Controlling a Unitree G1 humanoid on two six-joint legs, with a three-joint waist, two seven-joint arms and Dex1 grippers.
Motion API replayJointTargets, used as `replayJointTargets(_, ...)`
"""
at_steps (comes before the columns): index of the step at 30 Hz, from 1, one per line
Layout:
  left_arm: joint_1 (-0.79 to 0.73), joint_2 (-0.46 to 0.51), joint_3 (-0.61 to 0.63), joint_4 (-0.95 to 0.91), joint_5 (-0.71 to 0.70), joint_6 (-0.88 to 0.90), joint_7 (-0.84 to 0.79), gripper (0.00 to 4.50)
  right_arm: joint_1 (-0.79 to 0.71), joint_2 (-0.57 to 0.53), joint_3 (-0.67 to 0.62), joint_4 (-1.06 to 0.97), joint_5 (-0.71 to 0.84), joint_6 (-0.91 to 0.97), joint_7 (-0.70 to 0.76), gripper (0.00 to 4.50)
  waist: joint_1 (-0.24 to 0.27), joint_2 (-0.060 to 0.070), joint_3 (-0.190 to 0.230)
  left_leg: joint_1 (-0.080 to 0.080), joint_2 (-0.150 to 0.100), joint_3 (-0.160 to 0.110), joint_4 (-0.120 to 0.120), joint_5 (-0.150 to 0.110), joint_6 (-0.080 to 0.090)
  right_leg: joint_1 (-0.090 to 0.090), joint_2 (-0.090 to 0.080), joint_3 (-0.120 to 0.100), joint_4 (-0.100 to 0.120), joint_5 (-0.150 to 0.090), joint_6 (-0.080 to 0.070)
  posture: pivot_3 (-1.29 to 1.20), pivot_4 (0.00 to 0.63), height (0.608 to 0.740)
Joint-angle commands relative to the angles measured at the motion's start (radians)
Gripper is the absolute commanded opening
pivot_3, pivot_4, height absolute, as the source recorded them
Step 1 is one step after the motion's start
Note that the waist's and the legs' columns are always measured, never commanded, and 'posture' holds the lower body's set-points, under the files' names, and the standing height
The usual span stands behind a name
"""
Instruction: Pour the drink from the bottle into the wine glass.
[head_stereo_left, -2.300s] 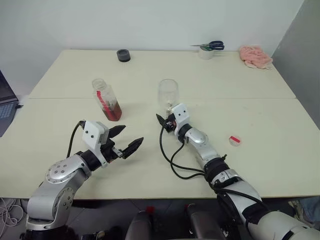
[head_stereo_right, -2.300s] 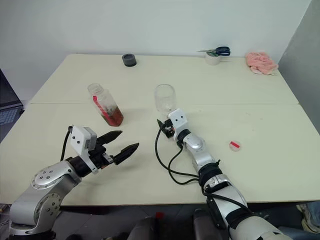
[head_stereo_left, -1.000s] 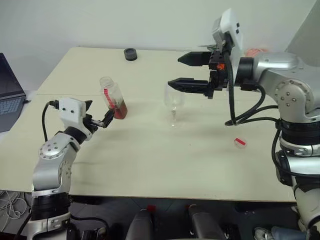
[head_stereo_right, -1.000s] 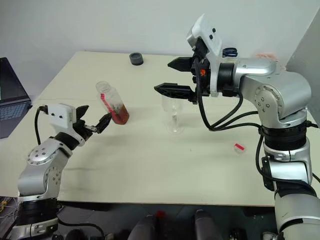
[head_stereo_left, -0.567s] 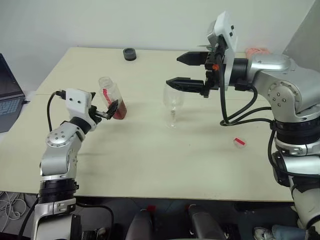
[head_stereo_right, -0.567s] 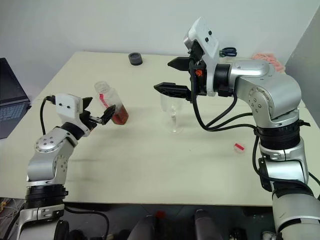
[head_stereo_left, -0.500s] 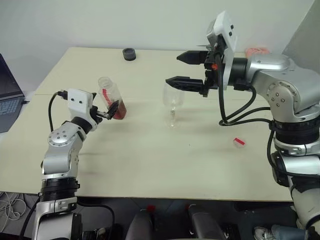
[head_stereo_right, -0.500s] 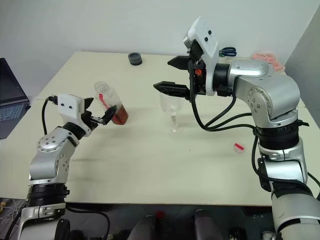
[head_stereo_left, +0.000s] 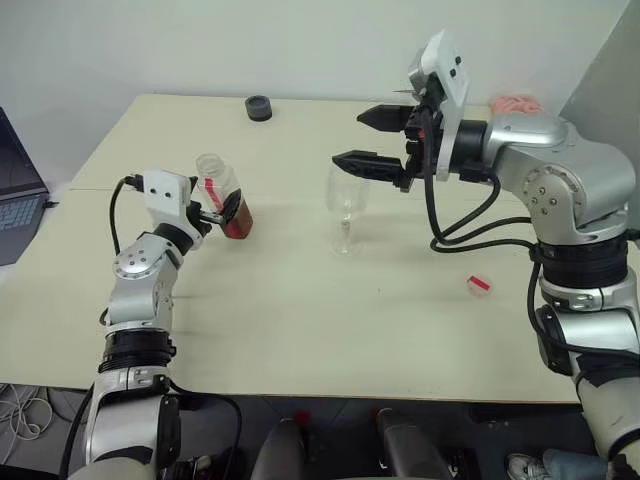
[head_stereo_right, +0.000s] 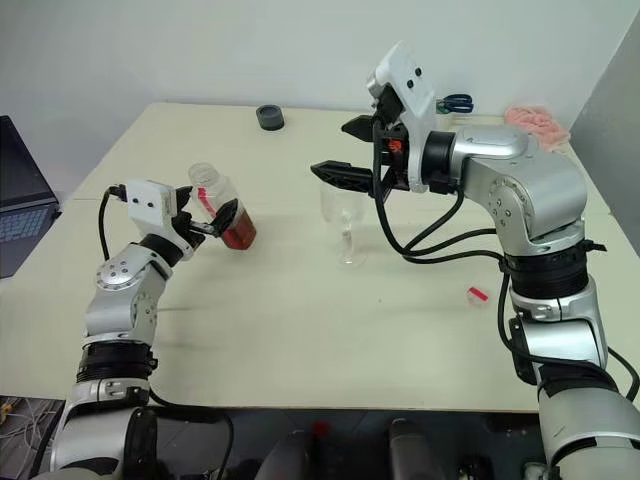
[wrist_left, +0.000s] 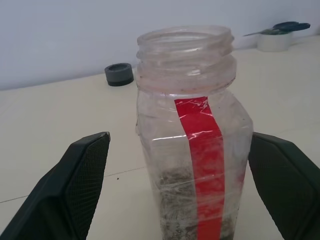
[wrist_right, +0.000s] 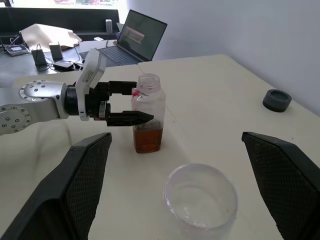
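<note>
1. The bottle (head_stereo_left: 222, 196) stands upright on the worktop (head_stereo_left: 300, 300) with its mouth uncapped. A little reddish-brown drink (head_stereo_right: 238, 234) sits in its bottom.
2. The left gripper (wrist_left: 185, 195) is open, a finger on each side of the bottle, level with its lower half. Neither finger looks pressed against it, so I judge the grasp not yet made.
3. The glass (head_stereo_left: 345, 195) stands upright beside the bottle, apart from it, and looks empty.
4. The right gripper (head_stereo_left: 378, 137) hangs above the glass, jaws wide and holding nothing.
5. A small red cap (head_stereo_left: 479, 284) lies on the worktop to the right of the glass, well away from the bottle.
6. Done, as far as can be judged: the cap is off and the left gripper is in place.
7. Left: close on the bottle, lift it, carry it to the glass, tip it and pour.
</note>
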Motion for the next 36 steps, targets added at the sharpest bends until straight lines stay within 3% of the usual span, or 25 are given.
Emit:
replayJointTargets(1, -0.035, 0.0, -0.005, 0.015, 0.009, -0.041, -0.011, 4.5, -0.011, -0.002, -0.016, -0.025, -0.002, -0.007, -0.008, 4.44, 0.0, 0.0, 0.0, 0.0, 0.0, 0.0, 0.0, 0.0, 0.0, 0.0, 0.0, 0.0, 0.0, 0.0, 0.0, 0.0, 0.15, 0.74)
replayJointTargets(3, -0.047, -0.002, -0.008, 0.027, 0.011, -0.055, -0.015, 4.5, -0.01, -0.002, -0.015, -0.024, -0.003, -0.008, -0.009, 4.44, 0.0, 0.0, 0.0, 0.0, 0.0, 0.0, 0.0, 0.0, 0.0, 0.0, 0.0, 0.0, 0.0, 0.0, 0.0, 0.0, 0.15, 0.74)
replayJointTargets(6, -0.063, -0.005, -0.008, 0.041, 0.018, -0.072, -0.009, 3.9, -0.008, -0.003, -0.014, -0.024, -0.004, -0.007, -0.01, 4.5, 0.0, 0.0, 0.0, 0.0, 0.0, 0.0, 0.0, 0.0, 0.0, 0.0, 0.0, 0.0, 0.0, 0.0, 0.0, 0.0, 0.15, 0.74)
replayJointTargets(13, -0.074, 0.006, -0.016, 0.05, 0.037, -0.068, -0.005, 1.87, 0.023, -0.016, -0.028, -0.051, -0.006, 0.01, -0.037, 4.5, 0.0, 0.0, 0.0, 0.0, 0.0, 0.0, 0.0, 0.0, 0.0, 0.0, 0.0, 0.0, 0.0, 0.0, 0.0, 0.0, 0.15, 0.74)
replayJointTargets(21, -0.185, 0.036, -0.074, 0.036, 0.052, -0.05, -0.097, 1.81, 0.274, -0.098, -0.224, -0.279, 0.107, -0.004, -0.038, 4.5, 0.009, 0.0, 0.0, -0.002, -0.001, -0.003, 0.0, 0.0, 0.0, 0.0, 0.0, -0.003, 0.0, 0.0, 0.0, 0.0, 0.15, 0.74)
replayJointTargets(27, -0.379, 0.043, -0.261, 0.114, 0.211, -0.17, -0.215, 1.81, 0.603, -0.148, -0.36, -0.451, 0.138, -0.039, -0.072, 4.5, 0.03, -0.001, 0.0, -0.01, -0.003, -0.013, 0.004, 0.0, 0.0, 0.0, -0.001, -0.014, -0.002, 0.0, 0.0, 0.0, 0.15, 0.74)
replayJointTargets(31, -0.486, 0.004, -0.319, 0.217, 0.263, -0.293, -0.244, 1.81, 0.715, -0.116, -0.332, -0.504, 0.114, -0.083, -0.122, 4.5, 0.018, -0.001, 0.0, -0.008, -0.002, -0.013, 0.003, 0.0, 0.0, 0.0, -0.001, -0.014, -0.001, 0.0, 0.0, 0.0, 0.15, 0.74)
replayJointTargets(36, -0.577, -0.026, -0.351, 0.36, 0.309, -0.422, -0.237, 1.81, 0.745, -0.085, -0.295, -0.513, 0.094, -0.118, -0.181, 4.5, 0.001, -0.001, 0.0, -0.007, -0.001, -0.013, 0.003, 0.001, 0.001, 0.0, 0.001, -0.013, 0.0, 0.0, 0.0, 0.0, 0.15, 0.74)
